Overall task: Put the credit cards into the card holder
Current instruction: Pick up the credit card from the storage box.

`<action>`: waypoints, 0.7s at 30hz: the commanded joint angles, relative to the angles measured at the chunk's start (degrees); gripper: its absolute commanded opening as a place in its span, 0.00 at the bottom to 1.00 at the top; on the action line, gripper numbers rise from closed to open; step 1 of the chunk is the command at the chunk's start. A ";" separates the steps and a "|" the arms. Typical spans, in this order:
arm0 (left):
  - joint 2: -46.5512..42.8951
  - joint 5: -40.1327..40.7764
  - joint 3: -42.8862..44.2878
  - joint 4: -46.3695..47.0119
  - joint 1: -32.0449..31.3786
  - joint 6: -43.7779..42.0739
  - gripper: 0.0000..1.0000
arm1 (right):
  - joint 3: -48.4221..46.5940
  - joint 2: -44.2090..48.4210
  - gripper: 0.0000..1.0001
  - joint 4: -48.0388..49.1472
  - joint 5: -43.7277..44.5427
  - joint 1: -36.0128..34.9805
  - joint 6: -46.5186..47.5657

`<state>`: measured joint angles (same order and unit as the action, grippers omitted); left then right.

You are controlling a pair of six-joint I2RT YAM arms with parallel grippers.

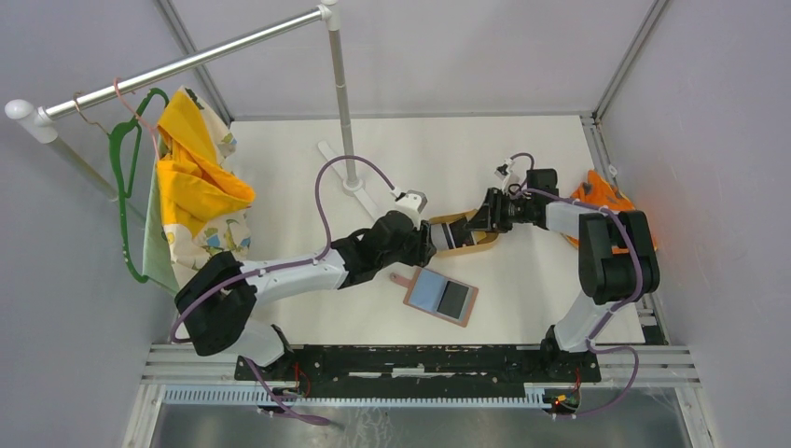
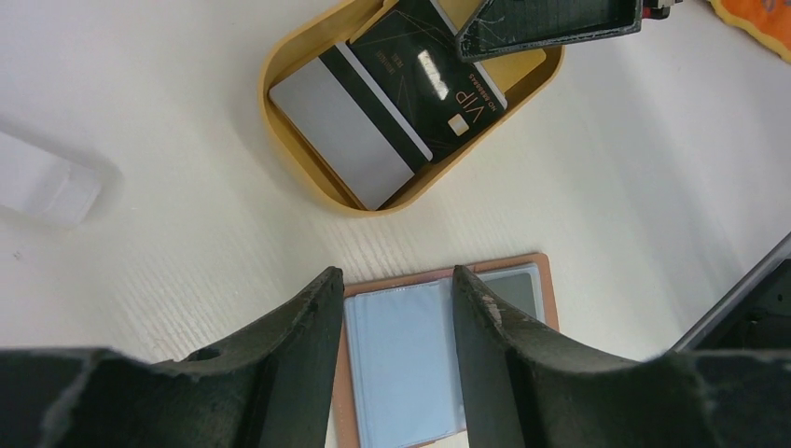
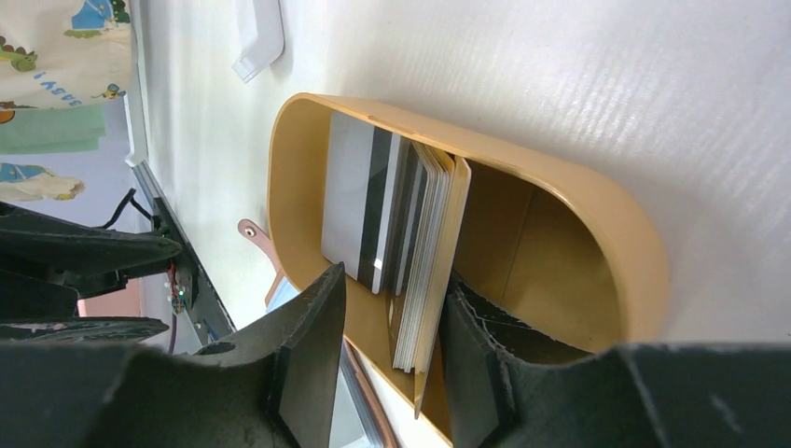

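Jaws of right gripper [image 3: 394, 285] apart astride credit cards [image 3: 427, 233] in one tray [image 3: 597, 201]

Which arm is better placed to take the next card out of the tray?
Right. The right arm has its jaws inside the tan tray, astride the stacked credit cards. The left arm holds its jaws open and empty above the card holder, short of the tray.
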<state>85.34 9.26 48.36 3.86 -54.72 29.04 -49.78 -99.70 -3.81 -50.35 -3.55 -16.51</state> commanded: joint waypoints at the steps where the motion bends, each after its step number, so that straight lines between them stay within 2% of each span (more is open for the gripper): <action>1: -3.13 2.21 -0.57 0.19 -0.08 -2.84 0.53 | -0.13 2.75 0.45 0.06 1.54 0.77 1.26; 5: -4.02 2.35 -1.22 0.27 -0.06 -2.85 0.53 | 0.03 3.32 0.37 -0.30 2.86 1.47 1.57; 9: -4.68 2.35 -1.64 0.36 -0.04 -2.69 0.53 | 0.12 3.93 0.26 -1.08 5.51 2.08 2.33; 15: -6.92 1.78 -3.25 2.28 -0.05 -2.58 0.53 | 0.19 6.41 0.01 -2.68 9.56 3.17 4.47; 18: -10.01 -0.09 -6.12 6.80 -0.04 -2.38 0.54 | 0.49 9.03 0.00 -3.32 8.98 3.20 6.21; 21: -14.11 -1.14 -10.03 12.68 0.01 -1.60 0.62 | 1.77 13.15 0.00 -2.14 7.71 5.27 7.46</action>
<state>77.25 9.82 41.82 6.42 -54.72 28.40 -48.95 -92.95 -7.70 -41.89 -0.10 -11.94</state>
